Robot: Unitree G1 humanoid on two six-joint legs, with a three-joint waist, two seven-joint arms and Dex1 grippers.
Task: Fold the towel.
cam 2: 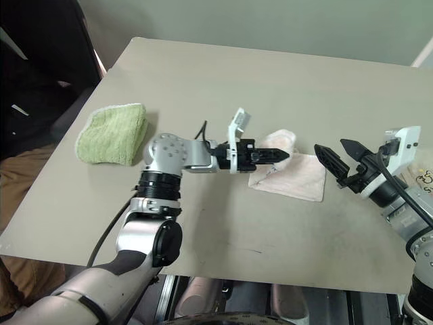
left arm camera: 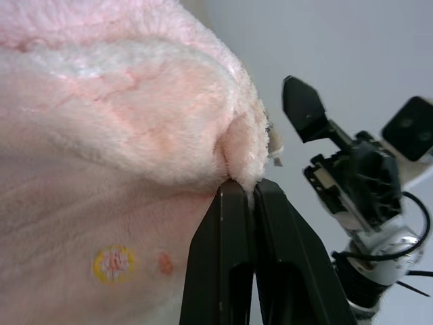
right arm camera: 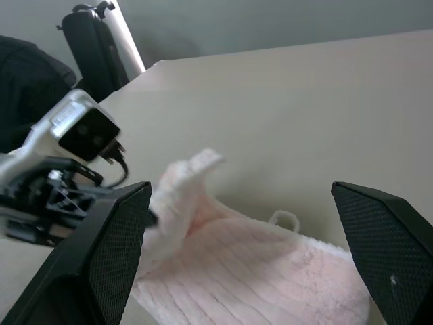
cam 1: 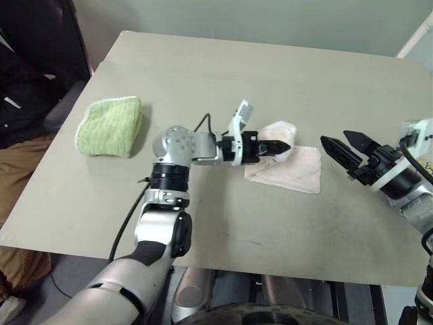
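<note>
Towel (cam 1: 291,169) on beige table (cam 1: 270,74), grey wall (cam 1: 257,17)

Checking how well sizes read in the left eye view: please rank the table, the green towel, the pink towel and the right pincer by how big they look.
1. table
2. green towel
3. pink towel, partly bunched, close to the green one
4. right pincer, nearer the camera, so unsure

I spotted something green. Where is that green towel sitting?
The green towel lies folded on the table's left side, beside a seated person's leg, apart from the pink towel.
</note>
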